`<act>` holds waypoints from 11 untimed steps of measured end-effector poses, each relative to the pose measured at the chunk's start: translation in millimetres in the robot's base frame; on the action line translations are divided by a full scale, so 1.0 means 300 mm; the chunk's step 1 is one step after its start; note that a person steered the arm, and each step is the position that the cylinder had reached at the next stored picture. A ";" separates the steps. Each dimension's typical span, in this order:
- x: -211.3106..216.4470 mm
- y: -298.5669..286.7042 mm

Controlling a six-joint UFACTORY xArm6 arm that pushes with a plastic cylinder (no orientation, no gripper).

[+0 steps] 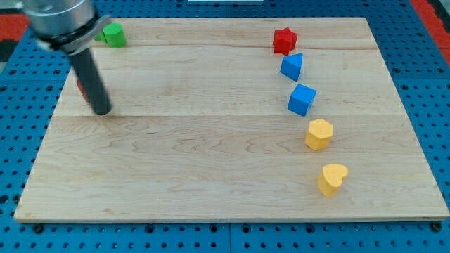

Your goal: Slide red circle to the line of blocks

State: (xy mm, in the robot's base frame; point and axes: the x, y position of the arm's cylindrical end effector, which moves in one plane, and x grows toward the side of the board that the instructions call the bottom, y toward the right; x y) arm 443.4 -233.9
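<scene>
My tip (102, 111) rests on the board at the view's left. The red circle (81, 89) is almost wholly hidden behind the rod; only a red sliver shows just left of it, touching or very near it. A line of blocks runs down the view's right: a red star (285, 40), a blue block (292, 67), a blue cube (301, 99), a yellow hexagon-like block (318, 133) and a yellow heart (332, 179).
A green block (114, 34) sits at the top left, partly behind the arm's grey body (60, 21). The wooden board (211, 154) lies on a blue pegboard (436, 84).
</scene>
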 end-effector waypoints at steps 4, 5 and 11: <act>-0.193 0.661; -0.324 0.790; -0.631 0.753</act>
State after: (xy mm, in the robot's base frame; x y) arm 254.1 -7.9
